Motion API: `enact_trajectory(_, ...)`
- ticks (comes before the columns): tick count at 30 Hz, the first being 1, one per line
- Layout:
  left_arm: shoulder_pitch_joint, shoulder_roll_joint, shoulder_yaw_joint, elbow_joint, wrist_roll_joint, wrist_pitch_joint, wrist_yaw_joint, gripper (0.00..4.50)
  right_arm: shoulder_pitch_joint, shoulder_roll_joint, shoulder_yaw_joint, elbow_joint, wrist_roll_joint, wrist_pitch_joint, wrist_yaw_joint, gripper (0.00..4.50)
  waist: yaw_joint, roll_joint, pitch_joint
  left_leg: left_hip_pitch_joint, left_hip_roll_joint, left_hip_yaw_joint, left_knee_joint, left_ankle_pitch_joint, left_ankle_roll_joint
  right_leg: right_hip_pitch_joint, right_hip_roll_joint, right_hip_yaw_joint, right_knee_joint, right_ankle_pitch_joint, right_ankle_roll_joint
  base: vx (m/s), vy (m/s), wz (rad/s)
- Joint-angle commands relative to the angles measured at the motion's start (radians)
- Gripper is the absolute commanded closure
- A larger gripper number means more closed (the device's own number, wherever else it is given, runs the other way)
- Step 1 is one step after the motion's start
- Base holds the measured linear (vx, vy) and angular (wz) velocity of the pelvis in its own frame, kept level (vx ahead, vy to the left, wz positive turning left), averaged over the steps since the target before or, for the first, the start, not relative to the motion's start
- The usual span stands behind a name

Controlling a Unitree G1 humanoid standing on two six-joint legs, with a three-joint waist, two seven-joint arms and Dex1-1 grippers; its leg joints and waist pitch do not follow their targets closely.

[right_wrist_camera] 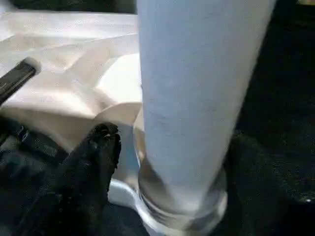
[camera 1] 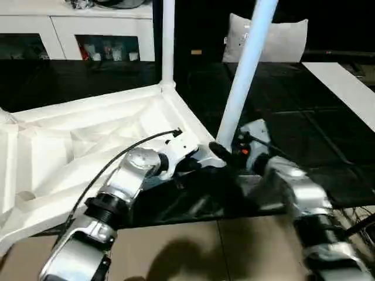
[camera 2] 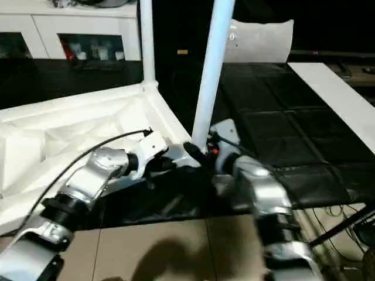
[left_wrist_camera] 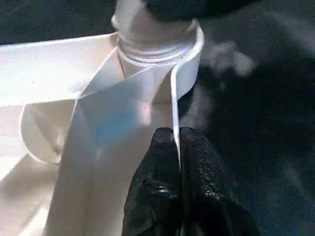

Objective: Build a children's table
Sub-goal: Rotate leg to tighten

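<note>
I take the large square white plastic tabletop (camera 1: pixel 88 140), lying underside up on the black-covered table, as my landmark. My left gripper (left_wrist_camera: pixel 178 147) is clenched on the thin rim wall of the tabletop, right beside the near corner socket (left_wrist_camera: pixel 157 49). At that socket my right gripper (camera 1: pixel 225 153) sits against the base of the long tapered white plastic leg (camera 1: pixel 246 70); I can see one black finger (right_wrist_camera: pixel 93 147) beside the leg, but I cannot tell whether the claw is clamped or loose.

To do this step well, I judge I should keep the rim pinned so the top cannot swivel, hold the leg square to the socket, and seat it fully before letting go.

I count one tabletop and two legs standing: this one, and a second white leg (camera 1: pixel 168 41) upright in the far corner of the tabletop.
</note>
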Motion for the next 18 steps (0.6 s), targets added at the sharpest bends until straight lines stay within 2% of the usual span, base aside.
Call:
enact_trajectory(1,-0.004,0.015,-0.024,-0.003,-0.008,-0.104,-0.067,4.50,0.018,-0.050,0.009,-0.043,0.012,-0.011,0.089,0.50,0.004,-0.003,-0.065,-0.003,0.025,-0.006,-0.055,-0.126,0.059,0.065,-0.080,0.055,-0.080,-0.142,-0.156,0.000,0.000,0.00)
enact_trajectory(7,-0.013,0.059,-0.063,0.016,-0.020,-0.192,-0.191,4.50,0.028,-0.134,0.017,-0.058,0.024,-0.021,0.213,0.09,0.015,-0.003,-0.064,0.001,0.029,-0.006,-0.055,-0.138,0.055,0.061,-0.084,0.054,-0.081,-0.178,-0.159,0.000,0.000,0.00)
enact_trajectory(9,-0.016,0.063,-0.066,0.019,-0.038,-0.207,-0.239,4.50,0.023,-0.166,0.039,-0.050,0.021,-0.027,0.278,0.02,0.019,0.002,-0.064,0.004,0.030,-0.005,-0.055,-0.146,0.053,0.059,-0.083,0.054,-0.079,-0.167,-0.169,0.000,0.000,0.00)
enact_trajectory(11,-0.021,0.069,-0.075,0.032,-0.040,-0.240,-0.273,4.50,0.027,-0.195,0.063,-0.059,0.034,-0.020,0.348,0.02,0.023,0.000,-0.065,0.003,0.031,-0.005,-0.054,-0.140,0.054,0.060,-0.083,0.054,-0.076,-0.142,-0.180,0.000,0.000,0.00)
enact_trajectory(12,-0.023,0.074,-0.081,0.037,-0.039,-0.255,-0.291,4.50,0.030,-0.206,0.071,-0.067,0.040,-0.016,0.375,0.29,0.031,-0.001,-0.066,0.003,0.032,-0.004,-0.052,-0.139,0.061,0.063,-0.083,0.054,-0.075,-0.130,-0.182,0.000,0.000,0.00)
enact_trajectory(14,-0.028,0.101,-0.109,0.045,-0.037,-0.314,-0.367,4.50,0.043,-0.248,0.095,-0.112,0.081,0.036,0.493,0.41,0.039,-0.001,-0.065,0.003,0.031,-0.005,-0.052,-0.140,0.070,0.063,-0.080,0.052,-0.075,-0.129,-0.179,0.000,0.000,0.00)
enact_trajectory(15,-0.029,0.104,-0.111,0.045,-0.037,-0.318,-0.377,4.50,0.044,-0.253,0.099,-0.118,0.084,0.043,0.507,0.41,0.041,-0.002,-0.065,0.002,0.033,-0.005,-0.052,-0.138,0.075,0.065,-0.081,0.053,-0.074,-0.128,-0.176,0.000,0.000,0.00)
enact_trajectory(17,-0.029,0.114,-0.117,0.044,-0.040,-0.330,-0.407,4.50,0.049,-0.267,0.115,-0.129,0.084,0.048,0.538,0.68,0.044,0.000,-0.065,0.002,0.036,-0.005,-0.052,-0.140,0.069,0.061,-0.085,0.052,-0.073,-0.139,-0.175,0.000,0.000,0.00)
enact_trajectory(18,-0.029,0.117,-0.119,0.042,-0.041,-0.332,-0.417,4.50,0.051,-0.270,0.119,-0.131,0.083,0.050,0.545,0.79,0.046,-0.009,-0.064,0.002,0.036,-0.004,-0.052,-0.146,0.064,0.060,-0.087,0.052,-0.074,-0.169,-0.171,0.000,0.000,0.00)
